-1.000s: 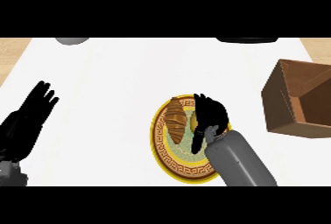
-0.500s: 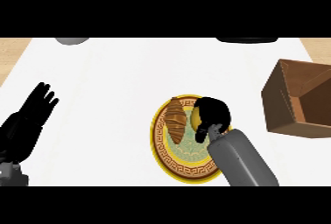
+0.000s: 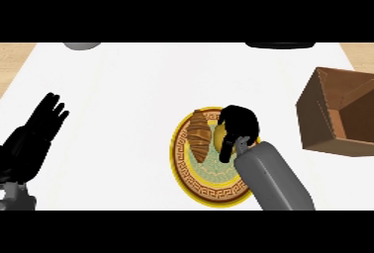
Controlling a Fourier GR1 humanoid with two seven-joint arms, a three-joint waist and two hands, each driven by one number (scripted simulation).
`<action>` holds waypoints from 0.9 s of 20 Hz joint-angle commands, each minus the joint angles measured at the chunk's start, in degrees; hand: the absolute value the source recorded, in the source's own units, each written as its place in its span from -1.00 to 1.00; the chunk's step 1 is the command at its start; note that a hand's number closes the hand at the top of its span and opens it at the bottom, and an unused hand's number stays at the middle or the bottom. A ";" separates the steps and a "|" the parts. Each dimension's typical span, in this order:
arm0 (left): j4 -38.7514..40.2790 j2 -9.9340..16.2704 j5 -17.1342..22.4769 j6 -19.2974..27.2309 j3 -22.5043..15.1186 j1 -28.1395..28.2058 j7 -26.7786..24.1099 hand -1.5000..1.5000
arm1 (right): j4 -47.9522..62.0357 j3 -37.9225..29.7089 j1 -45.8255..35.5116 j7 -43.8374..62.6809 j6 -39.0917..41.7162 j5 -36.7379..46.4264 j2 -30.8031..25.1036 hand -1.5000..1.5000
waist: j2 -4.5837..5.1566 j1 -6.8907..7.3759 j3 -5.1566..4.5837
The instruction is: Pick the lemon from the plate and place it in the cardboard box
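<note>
**Right hand curled over the plate, lemon hidden beneath it**

We cannot make out the lemon itself: the right hand (image 3: 238,124) covers the upper right part of the plate (image 3: 191,185), and whatever lies under its fingers is hidden, so we cannot tell which way the lemon points, how its long axis runs, or what its skin looks like. We can only say that its place would be under that hand, on the plate.

Our right forearm (image 3: 274,178) comes in from the lower edge and slants up and to the left across the plate's right side. The black hand at its end is bent downward, its fingers bunched and curled toward the plate's surface, with the thumb lower, near the wrist. Whether those fingers are closed round the lemon or only curled above it, we cannot tell.

Beside the hand, on the plate's left half, lies a brown croissant (image 3: 199,140), long axis running from top to bottom, close to the hand's fingers. The plate has a yellow rim with a dark key pattern and a pale green centre.

The cardboard box (image 3: 343,112) stands at the right of the white counter (image 3: 139,89), well apart from the plate, open at the top and seen tilted, its brown inner walls showing.

Our left hand (image 3: 38,133) rests at the left edge, fingers straight and pointing up, holding nothing.
</note>
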 commanded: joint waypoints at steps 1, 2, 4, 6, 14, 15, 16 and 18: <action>1.29 -1.08 -1.05 -0.90 -1.26 0.52 -2.37 0.00 | 8.65 -6.86 -7.04 6.00 -6.21 0.27 0.82 1.00 | 0.37 0.82 -0.01; -0.91 0.73 0.84 -0.12 0.51 -1.47 1.93 0.00 | 9.81 -11.23 -9.42 8.40 -6.23 0.03 0.14 1.00 | 0.45 1.15 0.03; 1.11 0.05 0.78 -1.46 -0.39 -1.29 0.08 0.00 | 13.25 -15.82 -13.63 15.26 -8.98 0.23 0.31 1.00 | 0.95 1.77 -0.03; -2.45 0.81 0.47 -0.04 -0.63 -2.92 3.36 0.00 | 18.88 -18.61 -17.88 13.38 -11.81 0.17 -2.03 1.00 | 0.84 2.26 0.08; 0.45 -0.71 -0.65 -0.36 -1.12 -2.62 1.15 0.00 | 33.81 -17.62 -29.85 15.96 -22.17 8.42 -1.38 1.00 | 0.56 1.55 0.00; -3.74 0.33 1.46 -0.52 0.23 -0.77 4.28 0.00 | 33.21 -16.59 -29.03 16.49 -24.84 9.85 -0.27 1.00 | 0.35 1.75 0.02; -1.77 -0.87 -0.55 -0.21 -0.72 -0.27 1.14 0.00 | 32.84 -16.48 -30.68 16.23 -23.26 10.24 -1.49 1.00 | 0.28 1.17 -0.01; 0.35 0.78 1.60 -1.54 1.34 -2.46 2.05 0.00 | 30.83 -15.69 -33.95 16.43 -21.45 11.28 -2.40 1.00 | 0.17 0.75 -0.03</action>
